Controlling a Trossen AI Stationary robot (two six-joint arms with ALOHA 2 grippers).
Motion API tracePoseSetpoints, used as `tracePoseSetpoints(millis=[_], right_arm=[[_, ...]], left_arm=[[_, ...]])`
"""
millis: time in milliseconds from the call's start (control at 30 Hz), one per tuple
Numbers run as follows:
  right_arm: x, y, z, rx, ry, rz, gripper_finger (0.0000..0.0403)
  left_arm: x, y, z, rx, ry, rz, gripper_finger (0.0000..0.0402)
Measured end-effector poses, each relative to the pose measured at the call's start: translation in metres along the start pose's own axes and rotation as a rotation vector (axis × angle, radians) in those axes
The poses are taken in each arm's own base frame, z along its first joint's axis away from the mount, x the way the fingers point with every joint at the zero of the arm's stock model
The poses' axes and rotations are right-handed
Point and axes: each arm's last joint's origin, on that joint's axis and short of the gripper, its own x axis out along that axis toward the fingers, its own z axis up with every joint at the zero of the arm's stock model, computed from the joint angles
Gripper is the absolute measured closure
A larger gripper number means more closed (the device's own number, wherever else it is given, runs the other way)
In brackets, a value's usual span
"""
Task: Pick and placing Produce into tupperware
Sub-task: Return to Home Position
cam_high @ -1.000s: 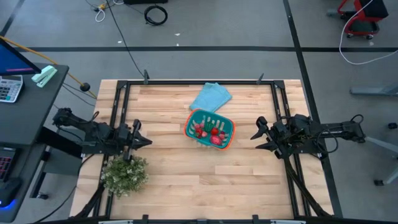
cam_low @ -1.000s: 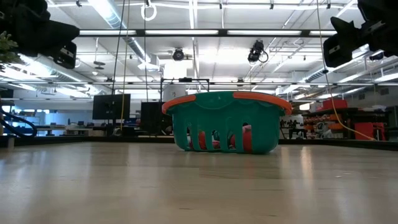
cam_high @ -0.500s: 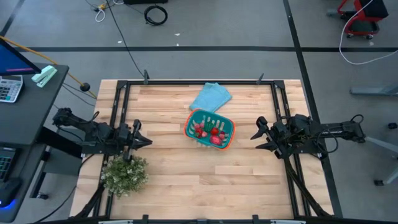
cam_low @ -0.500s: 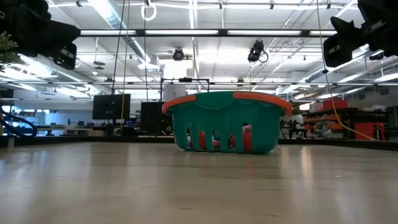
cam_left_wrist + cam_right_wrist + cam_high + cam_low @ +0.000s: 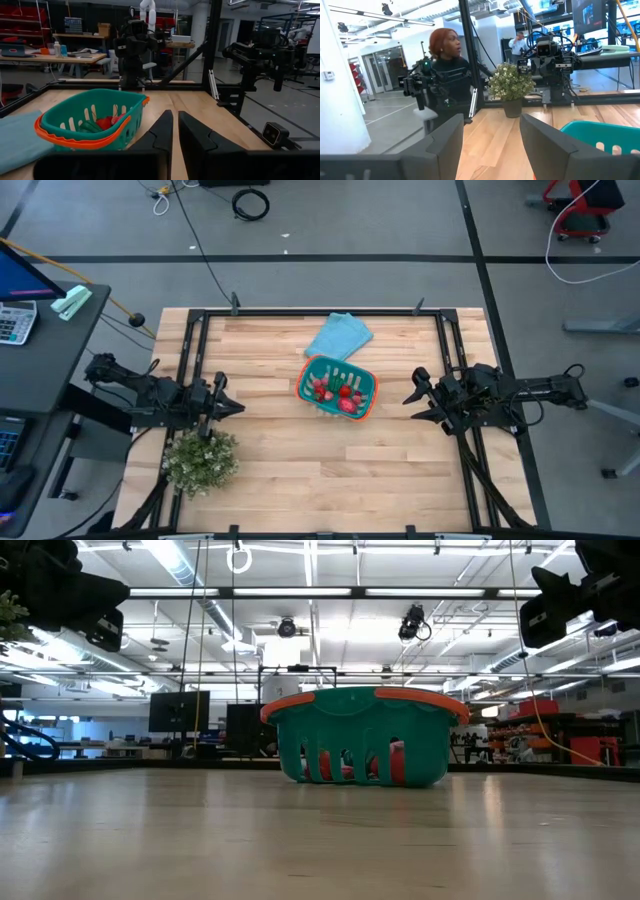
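The teal tupperware basket [image 5: 337, 388] with its orange-red rim stands on the table's middle, seen also in the low view [image 5: 365, 736] and the left wrist view [image 5: 90, 124]. Red produce pieces [image 5: 340, 393] and a green piece [image 5: 90, 127] lie inside it. My left gripper [image 5: 232, 407] hovers at the table's left side, shut and holding nothing; its fingers [image 5: 175, 131] nearly touch. My right gripper [image 5: 409, 398] hovers at the table's right side, open and holding nothing [image 5: 492, 132].
A light-blue cloth [image 5: 338, 335] lies just beyond the basket toward the far edge. A bushy potted plant [image 5: 200, 460] stands at the near left, close under my left arm. A person [image 5: 445, 65] stands beyond the table's left side. Bare wood lies along the near edge.
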Motion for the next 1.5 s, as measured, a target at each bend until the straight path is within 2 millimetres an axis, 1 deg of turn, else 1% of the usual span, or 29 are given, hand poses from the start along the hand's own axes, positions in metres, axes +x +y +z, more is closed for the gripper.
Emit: tracePoseSetpoints(millis=[200,600,933,1300,1500], right_arm=[[0.0,0.0,0.0,0.0,0.0,0.0,0.0199],[0.0,0.0,0.0,0.0,0.0,0.0,0.0199],[0.0,0.0,0.0,0.0,0.0,0.0,0.0199],[0.0,0.0,0.0,0.0,0.0,0.0,0.0199],[0.0,0.0,0.0,0.0,0.0,0.0,0.0199]], left_arm=[[0.0,-0.0001,0.0003,-0.001,-0.003,-0.001,0.0363],[0.0,0.0,0.0004,-0.001,-0.004,0.0,0.0379],[0.0,-0.0001,0.0005,-0.001,-0.005,-0.001,0.0365],[0.0,-0.0001,0.0005,-0.001,-0.005,-0.001,0.0378],[0.0,-0.0001,0.0005,-0.001,-0.005,-0.001,0.0369]])
